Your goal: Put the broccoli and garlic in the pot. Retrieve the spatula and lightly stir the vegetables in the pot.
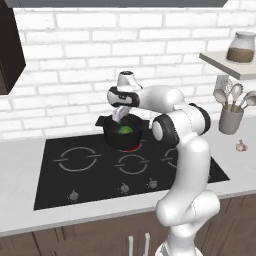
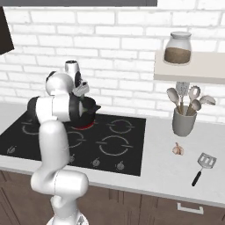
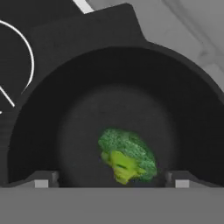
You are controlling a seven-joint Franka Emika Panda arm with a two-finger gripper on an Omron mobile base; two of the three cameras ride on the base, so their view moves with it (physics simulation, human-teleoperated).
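Broccoli lies in the pot beneath my opened gripper.

At the bottom of the hand view my gripper [image 3: 109,181] has its fingertips [image 3: 41,180] set wide apart, holding nothing, and the broccoli [image 3: 127,155] lies between them on the pot's floor. In the left base view my gripper [image 1: 120,116] hangs just over the pot [image 1: 112,139], at the frame's middle, on a rear burner of the stove [image 1: 60,180]. In the right base view, near to far at lower right: the spatula [image 2: 202,167] lies flat on the table [image 2: 162,171], the garlic [image 2: 178,149] sits above and left of it, then the grey cup [image 2: 183,123] of spoons.
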